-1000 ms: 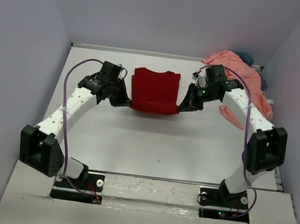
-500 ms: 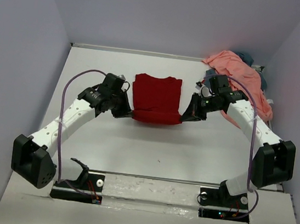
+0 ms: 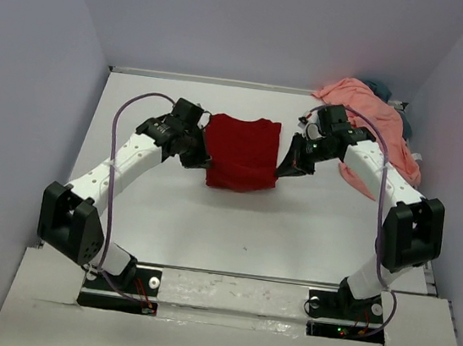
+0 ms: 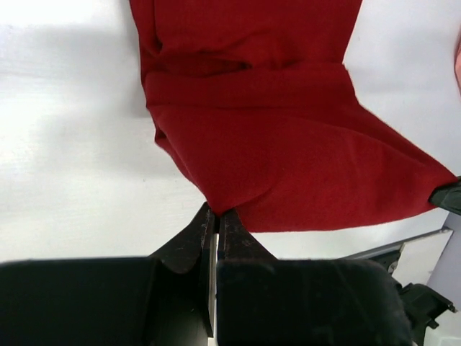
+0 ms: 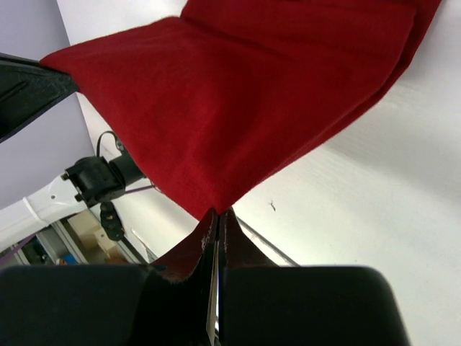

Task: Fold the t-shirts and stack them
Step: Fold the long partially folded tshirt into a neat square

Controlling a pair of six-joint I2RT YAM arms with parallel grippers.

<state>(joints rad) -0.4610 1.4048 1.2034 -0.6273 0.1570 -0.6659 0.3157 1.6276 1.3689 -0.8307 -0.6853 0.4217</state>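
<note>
White, smooth and matte, the worktop (image 3: pixel 242 226) is the largest thing in view, boxed in by plain pale lilac walls (image 3: pixel 32 70) on the left, right and far sides. At its middle, toward the far side, lies the dark red t-shirt (image 3: pixel 241 150): soft, unprinted knit, folded into a rough rectangle with a raised crease running across it. Its far part rests flat on the worktop, while its near edge is lifted and stretched taut between my two arms.

In the far right corner, well apart from the red one, the salmon pink t-shirt (image 3: pixel 368 106) is heaped in loose, rumpled folds. It lies partly behind my right forearm. The blue-grey t-shirt (image 3: pixel 407 124) shows only as dark scraps at the edges of that heap.

A thin purple cable (image 3: pixel 111 166) loops along my left arm.

My left fingers (image 4: pixel 207 225), black and wedge-shaped, are pinched tight on the shirt's near left corner. My right fingers (image 5: pixel 209 227) are pressed together on the near right corner, red cloth fanning out from their tips.
</note>
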